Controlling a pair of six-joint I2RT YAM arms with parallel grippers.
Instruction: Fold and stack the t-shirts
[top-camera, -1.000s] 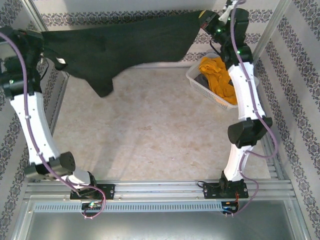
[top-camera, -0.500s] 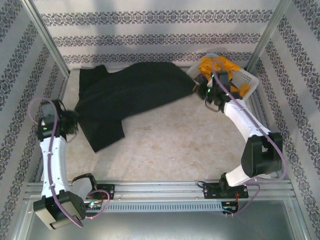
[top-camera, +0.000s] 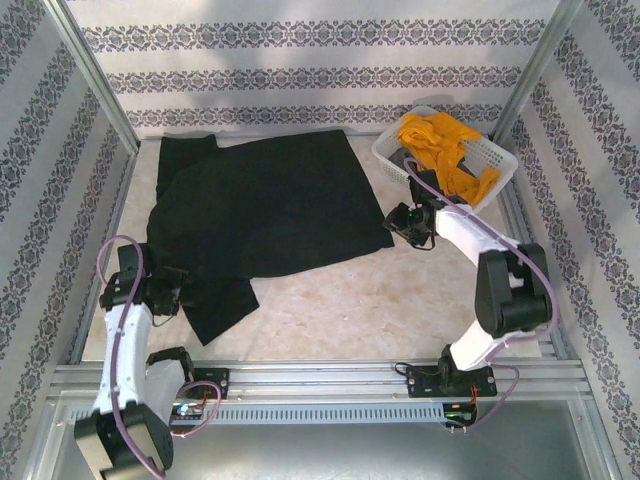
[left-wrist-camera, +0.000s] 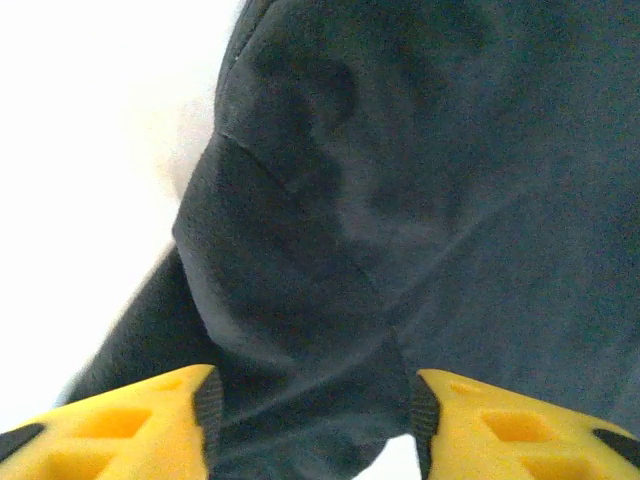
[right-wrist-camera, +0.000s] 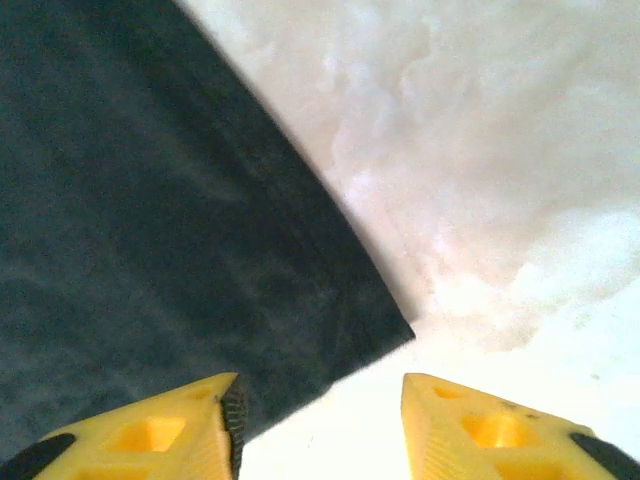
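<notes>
Shirt spread on the tabletop, basket far right, a pincer at each near end of the cloth.

The spread shirt (top-camera: 265, 205) lies flat over the far-left and middle of the tabletop (top-camera: 350, 300), its far edge close to the back wall and a flap trailing toward the near left. The left pincer (top-camera: 180, 290) sits at that flap, with cloth under its gap. The right pincer (top-camera: 400, 222) sits at the shirt's near-right corner, bare tabletop to its right. The basket (top-camera: 500, 160) stands in the far-right corner, behind the right pincer and just right of the shirt. The second shirt (top-camera: 440, 140) is bunched in it.
</notes>
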